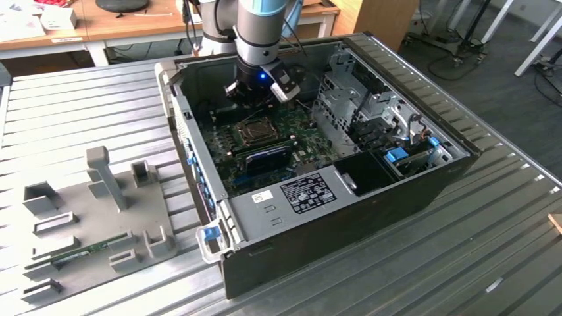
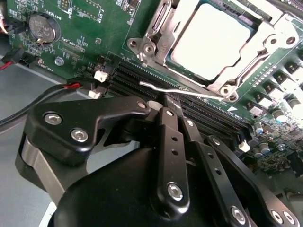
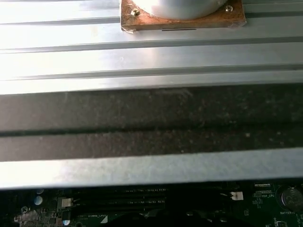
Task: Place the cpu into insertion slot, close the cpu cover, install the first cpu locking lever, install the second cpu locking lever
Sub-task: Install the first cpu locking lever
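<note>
Centrally, the arm reaches down into the open case, which lies on its side on the slatted counter so the board faces up. In the exterior view the tool hangs at 12 o'clock of the slot, just beside it. In the second wrist view the cpu already sits in the slot, its pale top showing through the cut-out of the cover, which lies flat over it. The work therefore appears to stand at a locking lever. The tool is low, its black links converging with no gap visible (closed, by this judgement). Its tip meets the thin wire lever, which runs along the socket's near edge. Whether the wire is actually nipped cannot be told. The low, slanted approach probably serves to reach the lever from the side without touching the cover.

Surroundings: memory slots run directly under the lever. Red and black wires cross beside the tool, and a coin cell sits well apart from it. In the exterior view a drive cage crowds the tool at 3 o'clock. A grey fixture plate rests on the counter at 8 o'clock of the case.
</note>
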You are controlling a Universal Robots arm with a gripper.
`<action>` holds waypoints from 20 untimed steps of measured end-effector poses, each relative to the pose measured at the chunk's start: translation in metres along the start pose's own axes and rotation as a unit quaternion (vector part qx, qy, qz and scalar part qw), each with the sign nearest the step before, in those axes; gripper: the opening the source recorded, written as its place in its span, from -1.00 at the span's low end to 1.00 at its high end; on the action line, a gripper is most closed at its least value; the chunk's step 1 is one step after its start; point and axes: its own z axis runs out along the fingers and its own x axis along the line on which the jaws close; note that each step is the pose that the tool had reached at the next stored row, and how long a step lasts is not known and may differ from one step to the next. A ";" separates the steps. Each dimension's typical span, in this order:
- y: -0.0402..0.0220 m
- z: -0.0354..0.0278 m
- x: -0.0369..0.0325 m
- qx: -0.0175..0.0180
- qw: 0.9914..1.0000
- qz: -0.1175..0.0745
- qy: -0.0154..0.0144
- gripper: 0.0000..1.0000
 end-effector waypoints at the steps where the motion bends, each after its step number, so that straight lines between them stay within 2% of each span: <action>1: 0.0003 -0.0012 -0.0001 -0.001 1.000 0.000 0.000 -0.79; 4: 0.0010 -0.0041 -0.0002 -0.002 1.000 0.000 0.000 -0.79; 9: 0.0011 -0.0047 -0.0002 -0.007 1.000 0.000 0.000 -0.79; 12: 0.0011 -0.0046 -0.0002 -0.015 1.000 0.001 0.000 -0.79; 17: 0.0011 -0.0051 -0.0002 -0.016 1.000 0.001 0.000 -0.79; 20: 0.0020 -0.0086 -0.0004 -0.016 1.000 0.001 0.000 -0.79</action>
